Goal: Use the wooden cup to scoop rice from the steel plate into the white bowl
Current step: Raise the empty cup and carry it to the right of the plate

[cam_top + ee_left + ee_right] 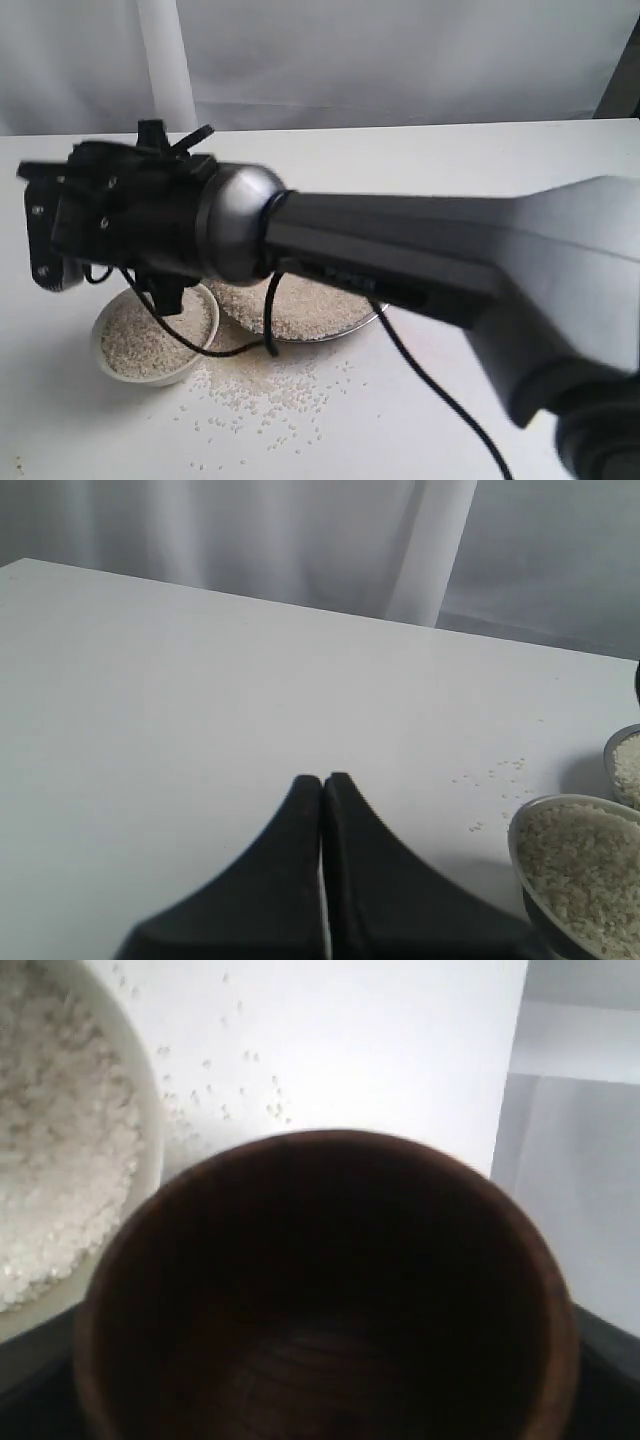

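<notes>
A white table (470,150) is seen, its matte top evenly lit and its far edge drawn as a straight line across the exterior view. Behind that far edge a pale grey-white curtain (400,50) is hung in soft folds. A brighter white upright strip (165,60) is set against it towards the far left corner, and a dark slanted bar (625,70) is glimpsed past the far right corner.
</notes>
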